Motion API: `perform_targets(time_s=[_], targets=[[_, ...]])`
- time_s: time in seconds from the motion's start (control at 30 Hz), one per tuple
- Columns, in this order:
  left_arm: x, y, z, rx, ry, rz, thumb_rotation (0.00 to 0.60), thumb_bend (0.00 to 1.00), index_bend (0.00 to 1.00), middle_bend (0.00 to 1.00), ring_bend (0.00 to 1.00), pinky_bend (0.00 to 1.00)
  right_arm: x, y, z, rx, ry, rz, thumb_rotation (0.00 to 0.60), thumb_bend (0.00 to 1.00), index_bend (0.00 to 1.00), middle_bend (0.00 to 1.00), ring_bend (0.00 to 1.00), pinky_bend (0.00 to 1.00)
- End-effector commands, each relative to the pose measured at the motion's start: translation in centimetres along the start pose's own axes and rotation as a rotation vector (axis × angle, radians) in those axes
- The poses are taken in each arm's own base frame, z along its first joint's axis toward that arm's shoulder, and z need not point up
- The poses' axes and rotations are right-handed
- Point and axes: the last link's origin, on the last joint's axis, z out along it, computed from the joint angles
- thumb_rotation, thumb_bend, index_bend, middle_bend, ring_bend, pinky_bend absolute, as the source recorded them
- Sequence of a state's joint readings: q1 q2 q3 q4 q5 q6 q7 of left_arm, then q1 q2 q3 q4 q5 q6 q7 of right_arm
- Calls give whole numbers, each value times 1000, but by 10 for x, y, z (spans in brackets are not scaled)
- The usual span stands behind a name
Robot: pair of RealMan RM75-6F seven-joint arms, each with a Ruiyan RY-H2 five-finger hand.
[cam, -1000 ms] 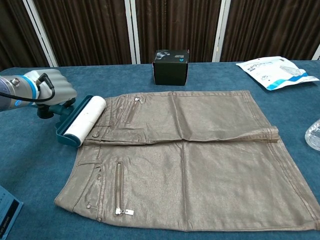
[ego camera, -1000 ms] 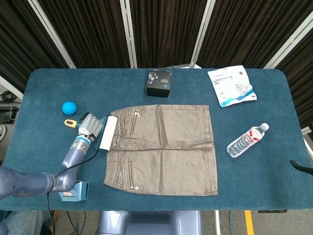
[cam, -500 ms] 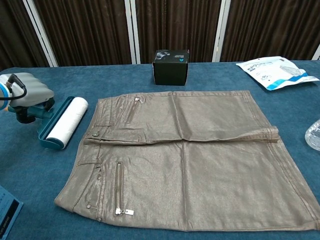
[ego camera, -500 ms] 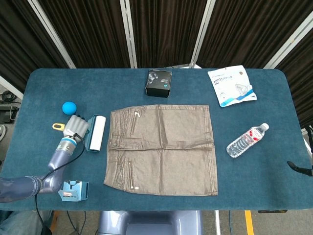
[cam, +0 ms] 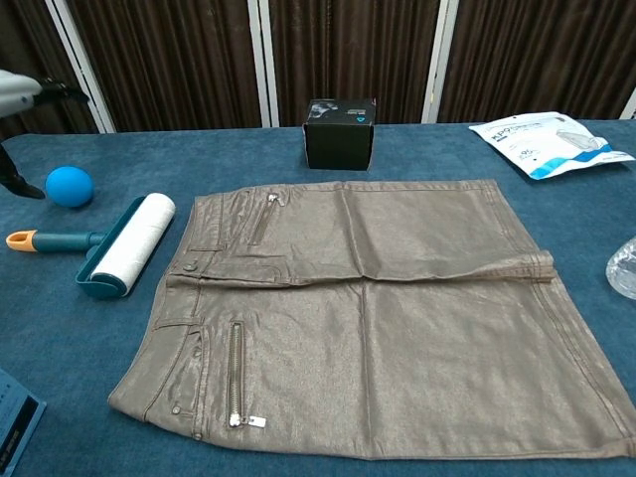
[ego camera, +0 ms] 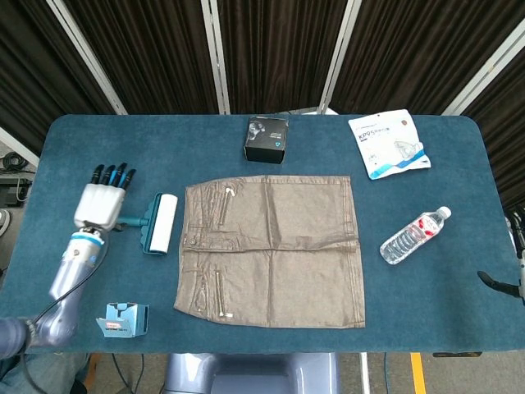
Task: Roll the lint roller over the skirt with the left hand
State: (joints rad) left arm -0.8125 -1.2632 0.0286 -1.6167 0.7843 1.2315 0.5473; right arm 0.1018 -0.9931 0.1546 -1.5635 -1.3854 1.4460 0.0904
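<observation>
The brown skirt [ego camera: 271,250] [cam: 368,318] lies flat in the middle of the blue table. Just left of its waistband lies the lint roller [ego camera: 160,223] [cam: 124,243], white roll in a teal frame, its orange-tipped handle [cam: 22,239] pointing left. My left hand [ego camera: 102,197] hovers over the handle end with fingers stretched out and holds nothing. In the chest view only an edge of the left hand [cam: 25,91] shows at the top left. A dark sliver of my right hand [ego camera: 502,281] shows at the right edge, and some of its fingers are in frame.
A black box [ego camera: 267,139] stands behind the skirt. A mask packet [ego camera: 387,144] lies at the back right and a water bottle [ego camera: 414,235] right of the skirt. A blue ball [cam: 69,186] sits behind the roller's handle. A small blue box [ego camera: 125,318] stands at the front left.
My left hand drew the roller leftward off the skirt's waistband, let it go on the table and rose away to the left with fingers spread.
</observation>
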Motion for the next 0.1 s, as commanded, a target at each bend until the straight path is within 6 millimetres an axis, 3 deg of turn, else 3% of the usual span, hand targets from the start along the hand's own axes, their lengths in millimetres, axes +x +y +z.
perform_targets(time_s=[0.03,0.1], targets=[[18,-25,-44,46,151,-186,600,0,0,0,0,0,0,-1,-1,6,-1,-2,600,0,0,0,0,0],[11,-42,-73,86,173,-238,600,0,0,0,0,0,0,-2,-3,10,-1,-5,600,0,0,0,0,0]])
